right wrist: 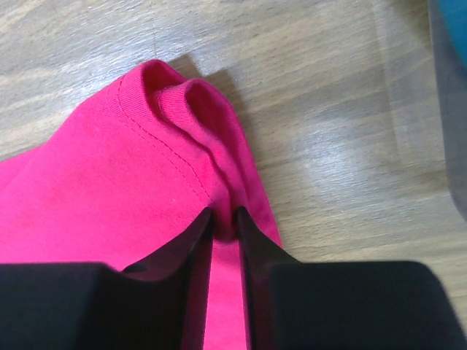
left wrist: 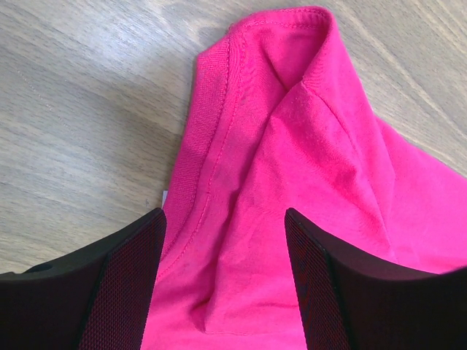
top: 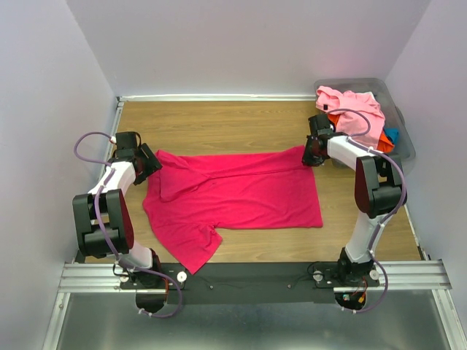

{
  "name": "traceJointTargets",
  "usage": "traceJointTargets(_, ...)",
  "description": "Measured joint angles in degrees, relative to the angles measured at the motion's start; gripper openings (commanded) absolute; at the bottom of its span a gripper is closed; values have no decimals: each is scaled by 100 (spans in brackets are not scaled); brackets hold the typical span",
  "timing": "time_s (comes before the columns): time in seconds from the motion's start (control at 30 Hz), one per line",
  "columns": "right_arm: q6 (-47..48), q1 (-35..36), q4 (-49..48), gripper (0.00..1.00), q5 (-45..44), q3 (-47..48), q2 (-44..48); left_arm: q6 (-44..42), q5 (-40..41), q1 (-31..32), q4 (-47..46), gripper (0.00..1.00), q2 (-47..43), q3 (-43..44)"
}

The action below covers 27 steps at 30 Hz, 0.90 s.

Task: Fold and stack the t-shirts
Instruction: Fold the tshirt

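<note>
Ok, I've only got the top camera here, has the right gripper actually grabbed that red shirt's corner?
Observer: Yes. In the right wrist view the right gripper has its jaws nearly together, pinching a raised fold at the stitched edge of the crimson t-shirt.
Operator: And the left one?
Observer: The left gripper is wide open, its fingers standing either side of cloth by the shirt's ribbed edge, not closed on it.
Operator: Is the cloth flat there?
Observer: No, a flap is folded over just ahead of the fingers.
</note>
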State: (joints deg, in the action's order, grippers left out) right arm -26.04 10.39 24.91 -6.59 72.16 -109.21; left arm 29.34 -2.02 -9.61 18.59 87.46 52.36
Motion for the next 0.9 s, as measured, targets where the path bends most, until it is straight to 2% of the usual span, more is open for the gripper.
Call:
traceJointTargets(0.07,9,0,0,12,0,0,0,0,2,0,0,74,2,0)
traceJointTargets(0.2,2,0,-2,2,-4,-28,42,0,4,0,0,73,22,0)
traceJointTargets(0.63,-50,0,-9,1,4,-363,601,2,-4,0,2,69,90,0)
traceJointTargets(0.8,-72,-2,-7,1,44,-369,603,-39,-24,55,0,56,205,0)
traceJointTargets(0.9,-90,-2,-4,1,50,-369,603,-76,-52,101,0,55,328,0)
